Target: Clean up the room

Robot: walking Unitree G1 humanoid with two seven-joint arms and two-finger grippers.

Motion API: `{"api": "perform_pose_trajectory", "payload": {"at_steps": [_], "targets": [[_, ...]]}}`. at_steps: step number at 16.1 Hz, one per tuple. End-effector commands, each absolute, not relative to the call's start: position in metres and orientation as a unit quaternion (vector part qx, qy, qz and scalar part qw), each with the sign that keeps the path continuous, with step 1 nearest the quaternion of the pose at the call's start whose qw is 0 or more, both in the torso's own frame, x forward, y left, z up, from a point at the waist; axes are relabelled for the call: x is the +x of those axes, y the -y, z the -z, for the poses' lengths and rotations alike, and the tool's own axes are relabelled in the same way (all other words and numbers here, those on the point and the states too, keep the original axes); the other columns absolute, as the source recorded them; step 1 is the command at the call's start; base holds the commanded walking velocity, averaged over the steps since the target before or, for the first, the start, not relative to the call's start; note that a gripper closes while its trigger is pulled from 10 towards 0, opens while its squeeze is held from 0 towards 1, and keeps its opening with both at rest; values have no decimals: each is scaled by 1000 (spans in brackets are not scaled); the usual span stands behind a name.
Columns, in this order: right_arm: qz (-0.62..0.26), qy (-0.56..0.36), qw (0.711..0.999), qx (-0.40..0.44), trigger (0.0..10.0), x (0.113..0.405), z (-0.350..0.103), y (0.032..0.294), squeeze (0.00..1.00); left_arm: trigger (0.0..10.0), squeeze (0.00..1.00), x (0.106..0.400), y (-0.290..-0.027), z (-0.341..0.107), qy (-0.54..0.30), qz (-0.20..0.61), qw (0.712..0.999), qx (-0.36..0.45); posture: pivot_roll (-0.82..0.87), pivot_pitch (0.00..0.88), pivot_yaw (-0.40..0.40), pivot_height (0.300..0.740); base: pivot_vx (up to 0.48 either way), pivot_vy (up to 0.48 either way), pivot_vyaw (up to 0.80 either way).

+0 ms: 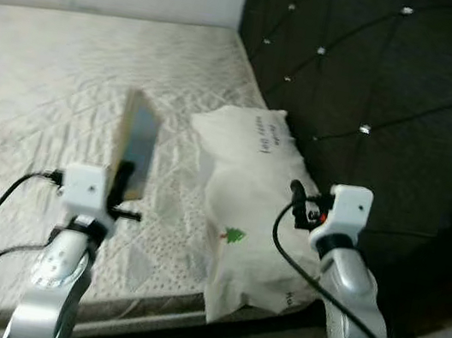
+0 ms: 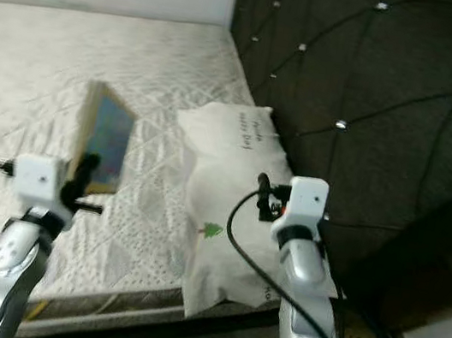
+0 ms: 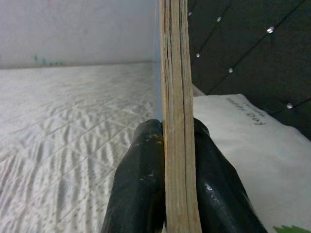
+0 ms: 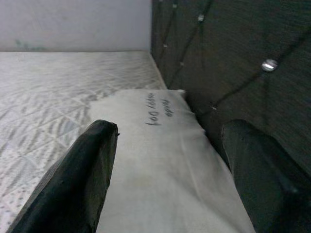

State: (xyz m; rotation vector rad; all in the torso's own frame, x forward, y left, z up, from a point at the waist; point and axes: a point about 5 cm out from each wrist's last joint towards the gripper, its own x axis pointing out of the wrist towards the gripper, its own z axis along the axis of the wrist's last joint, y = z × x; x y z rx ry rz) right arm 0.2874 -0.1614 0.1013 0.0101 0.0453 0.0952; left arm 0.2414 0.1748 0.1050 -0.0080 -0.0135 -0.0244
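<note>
A book (image 3: 176,121) is held upright above the mattress (image 1: 40,86) by the left gripper (image 3: 167,160), whose fingers are closed on its edge. The right gripper (image 4: 165,165) is kept spread wide over the white pillow (image 1: 248,216). Behind the pillow a dark padded headboard (image 1: 396,85) is seen, probably touching it.

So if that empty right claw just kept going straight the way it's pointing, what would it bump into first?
Most likely the white pillow. The right gripper is open above it, its fingers aimed along the pillow toward the wall, with the dark tufted headboard close alongside. Depth is hard to judge, so it might skim the pillow before touching.
</note>
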Motion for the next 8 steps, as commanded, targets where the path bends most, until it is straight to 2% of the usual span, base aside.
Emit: {"api": "perform_pose_trajectory", "payload": {"at_steps": [1, 8], "targets": [[-38, -20, 999, 12, 10000, 285, -105, 164, 0, 10000, 0, 239, -176, -115, 25, 5, 1000, -10, 6, 7, -13, 740, 0, 0, 0], [-39, -21, 999, 31, 10000, 275, -108, 163, 0, 10000, 0, 241, -157, -115, -7, 48, 998, -38, -7, 57, -10, 740, 0, 0, 0]]}}
